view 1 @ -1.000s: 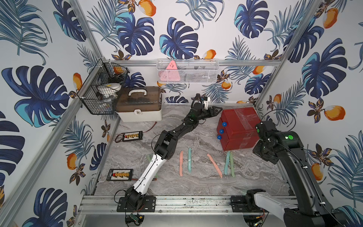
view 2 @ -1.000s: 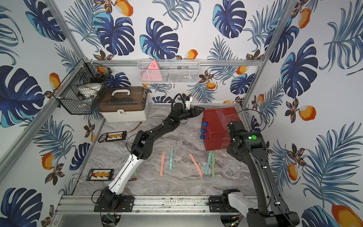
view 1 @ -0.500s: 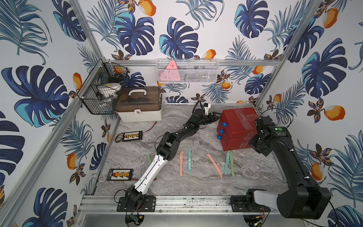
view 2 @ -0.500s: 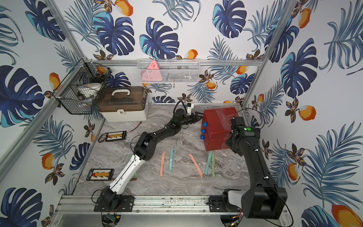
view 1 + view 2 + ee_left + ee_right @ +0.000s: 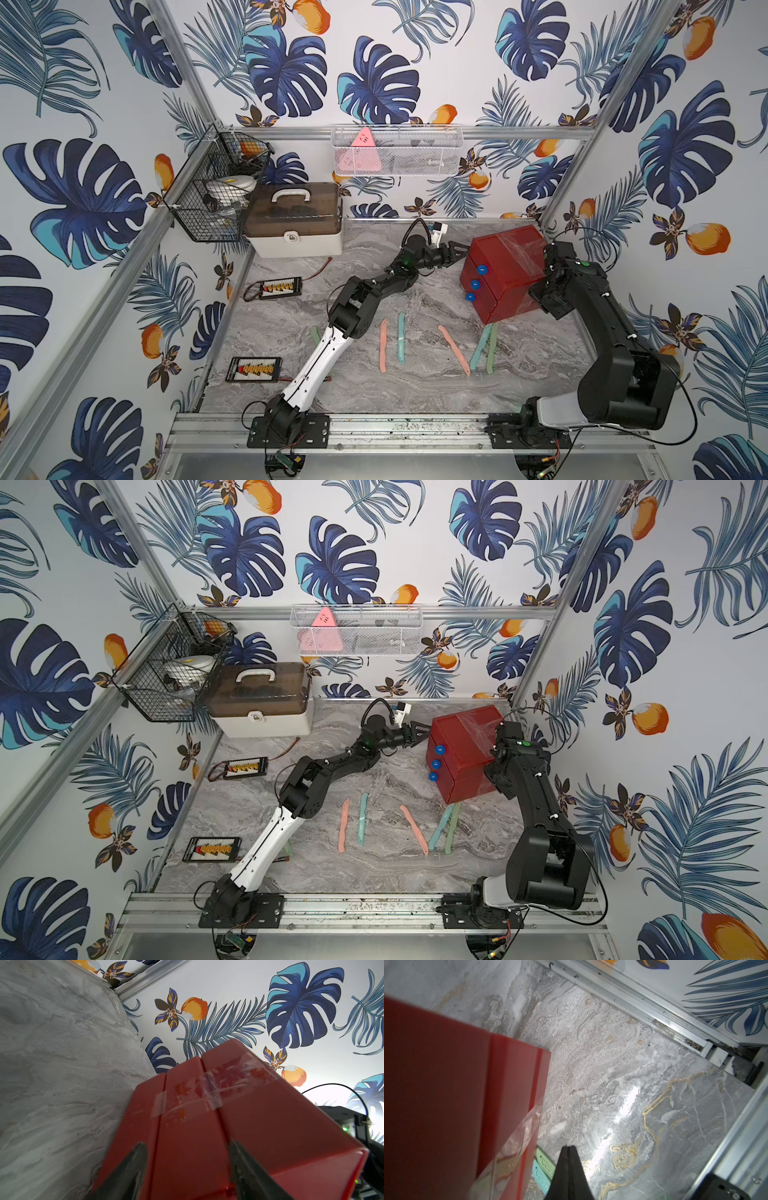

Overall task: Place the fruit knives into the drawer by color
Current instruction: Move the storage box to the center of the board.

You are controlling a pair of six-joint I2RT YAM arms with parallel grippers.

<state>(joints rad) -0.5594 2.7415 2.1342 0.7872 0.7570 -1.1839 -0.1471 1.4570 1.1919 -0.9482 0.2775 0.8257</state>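
The red drawer (image 5: pixel 505 274) (image 5: pixel 465 750), a chest with three blue knobs (image 5: pixel 475 284), stands at the back right. My left gripper (image 5: pixel 460 249) (image 5: pixel 187 1142) is open, with its fingers spread in front of the chest's taped side wall (image 5: pixel 228 1118). The right arm (image 5: pixel 575 286) sits at the chest's opposite side. My right gripper (image 5: pixel 568 1147) is shut and empty beside the red wall (image 5: pixel 446 1084). On the table lie two pink fruit knives (image 5: pixel 382 345) (image 5: pixel 454 350), two teal ones (image 5: pixel 400 344) (image 5: pixel 480 348) and a green one (image 5: pixel 492 348). Another green knife (image 5: pixel 316 334) is half hidden under the left arm.
A beige case with a brown lid (image 5: pixel 297 220) stands at the back left beside a black wire basket (image 5: pixel 212 187). A white mesh basket (image 5: pixel 395 151) hangs on the back wall. Two charger boards (image 5: pixel 276 286) (image 5: pixel 253 369) and a thin red cable (image 5: pixel 320 268) lie at the left.
The left gripper has come down, close to the chest's side. The right arm's elbow has swung in from the front right while its wrist stayed by the chest.
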